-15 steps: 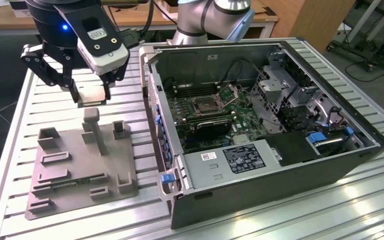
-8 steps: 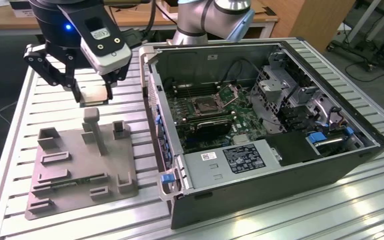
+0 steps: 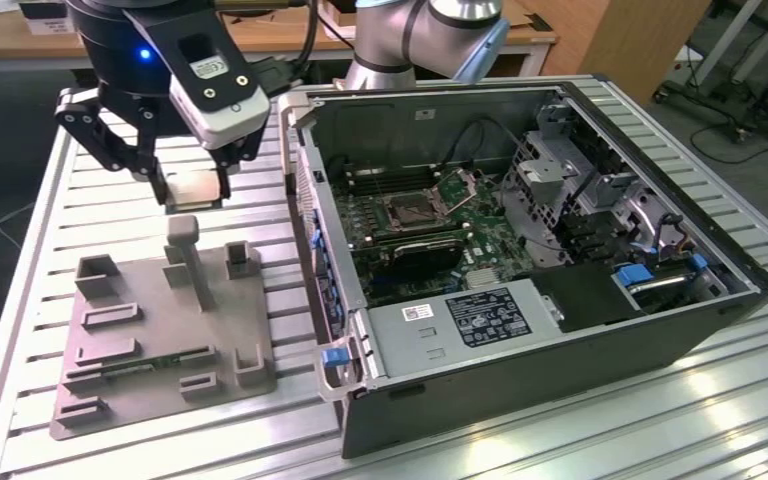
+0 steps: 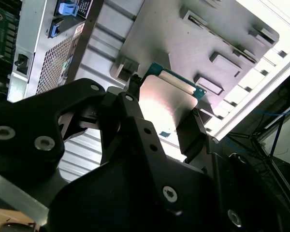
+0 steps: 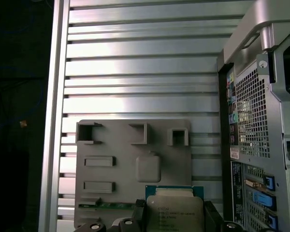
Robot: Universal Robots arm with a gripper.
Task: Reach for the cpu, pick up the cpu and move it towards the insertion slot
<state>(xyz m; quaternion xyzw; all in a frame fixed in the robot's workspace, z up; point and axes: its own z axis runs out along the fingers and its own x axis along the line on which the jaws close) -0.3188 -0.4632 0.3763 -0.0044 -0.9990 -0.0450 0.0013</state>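
The cpu [image 3: 197, 184], a thin square chip with a pale silver top and green edge, hangs in the air above the grey plastic fixture [image 3: 157, 320]. My gripper [image 3: 192, 196] is shut on it, one black finger on each side. Both wrist views show the cpu [image 4: 164, 104] [image 5: 175, 212] clamped between the fingers [image 4: 195, 125], over the fixture [image 5: 116, 145]. The insertion slot [image 3: 414, 212], a square socket with a dark centre and its metal plate [image 3: 468, 188] hinged up, lies on the green board inside the open computer case, toward the exterior view's right of the gripper.
The open computer case [image 3: 544, 330] stands on a slatted metal table [image 3: 91, 170]. Its raised side wall [image 3: 307, 200] lies between the gripper and the socket. A tall post [image 3: 187, 255] rises from the fixture under the cpu. A green memory stick [image 3: 144, 365] lies in the fixture.
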